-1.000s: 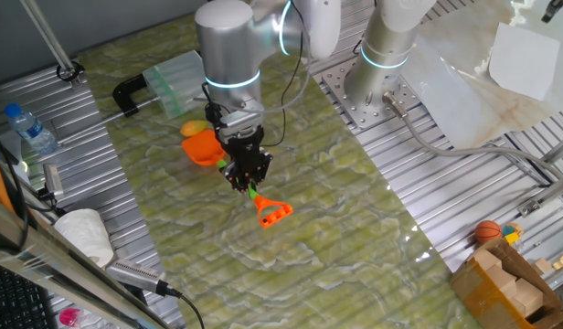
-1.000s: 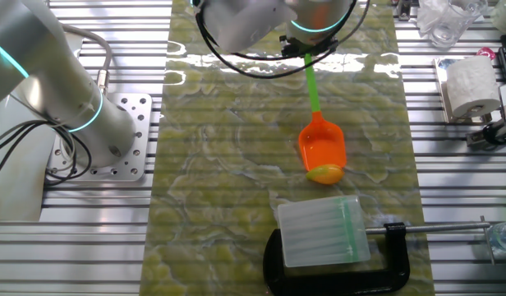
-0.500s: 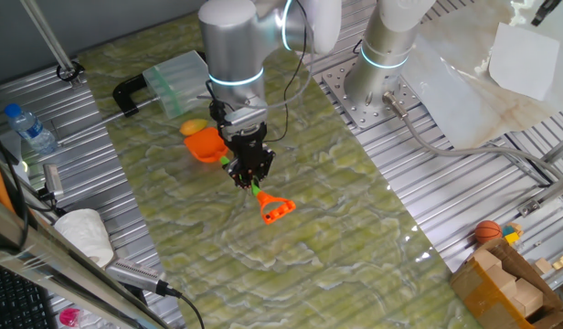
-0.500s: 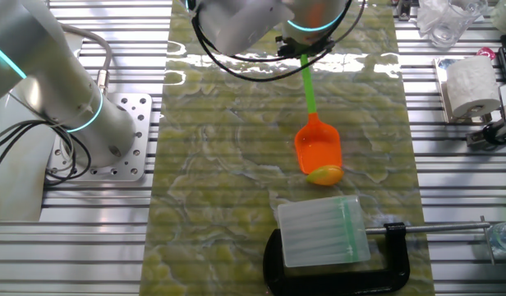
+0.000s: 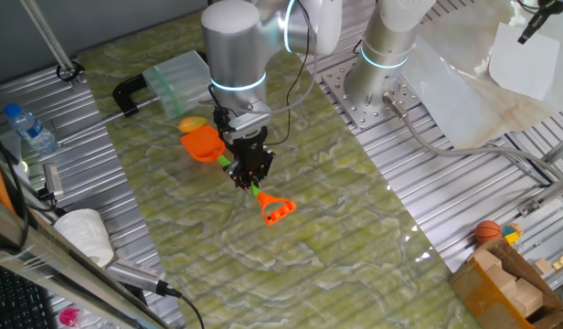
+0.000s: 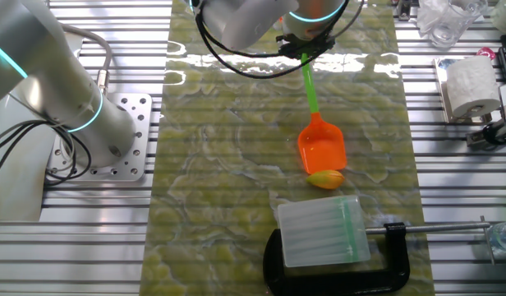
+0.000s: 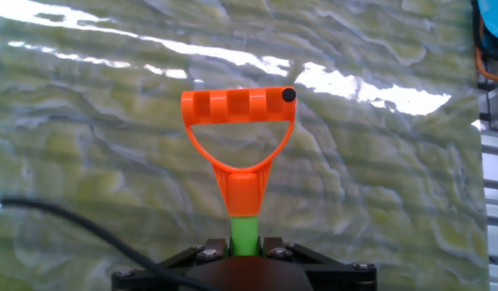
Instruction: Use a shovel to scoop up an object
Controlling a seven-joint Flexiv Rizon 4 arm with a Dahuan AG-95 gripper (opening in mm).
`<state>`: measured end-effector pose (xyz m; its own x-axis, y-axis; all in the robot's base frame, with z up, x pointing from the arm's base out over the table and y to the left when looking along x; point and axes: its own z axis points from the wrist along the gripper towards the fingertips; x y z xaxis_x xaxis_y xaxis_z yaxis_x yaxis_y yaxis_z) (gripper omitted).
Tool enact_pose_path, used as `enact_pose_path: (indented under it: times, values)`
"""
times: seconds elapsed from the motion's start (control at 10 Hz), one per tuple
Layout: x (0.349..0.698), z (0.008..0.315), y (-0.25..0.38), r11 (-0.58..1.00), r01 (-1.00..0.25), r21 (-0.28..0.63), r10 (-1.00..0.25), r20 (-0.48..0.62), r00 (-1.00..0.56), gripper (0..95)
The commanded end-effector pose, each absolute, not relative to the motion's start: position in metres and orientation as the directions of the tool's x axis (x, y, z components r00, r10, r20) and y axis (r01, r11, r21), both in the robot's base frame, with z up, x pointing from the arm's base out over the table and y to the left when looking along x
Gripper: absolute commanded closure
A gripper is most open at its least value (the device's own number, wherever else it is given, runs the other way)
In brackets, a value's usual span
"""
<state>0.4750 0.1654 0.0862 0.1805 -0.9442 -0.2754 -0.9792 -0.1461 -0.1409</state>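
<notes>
Over green mat (image 6: 236, 164): 1 gripper (image 5: 249, 174) clamped on 1 shovel (image 6: 321, 146) shaft — blade tip just beside 1 yellow object (image 6: 325, 178).

The mat (image 5: 355, 219) lies over the middle of the table (image 5: 464, 183), between its bare ribbed sides. Over the mat the shovel (image 6: 321, 146) is held with its blade toward the clamp (image 6: 335, 271) and its shaft running back into the gripper (image 5: 249, 175), which closes around it partway along. The handle end (image 7: 239, 113) sticks out past the fingers (clear in the hand view). The lump (image 6: 325, 178) sits just off the blade's front edge, between the blade and the box (image 6: 321, 232). The box rests on the clamp at the mat's edge. A bottle (image 5: 30, 128) and a paper roll (image 6: 469, 85) stand off the mat on one side; the arm's base (image 5: 377, 87) is on the opposite side.
</notes>
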Motion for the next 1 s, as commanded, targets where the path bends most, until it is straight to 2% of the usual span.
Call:
enact_pose_path:
  times: [0.1, 1.0]
  values:
    - [0.476, 0.085, 0.166, -0.139, -0.980, -0.140, -0.945, -0.278, 0.174, 95.0]
    - [0.492, 0.087, 0.171, -0.037, -0.993, -0.115, -0.956, -0.286, 0.069, 95.0]
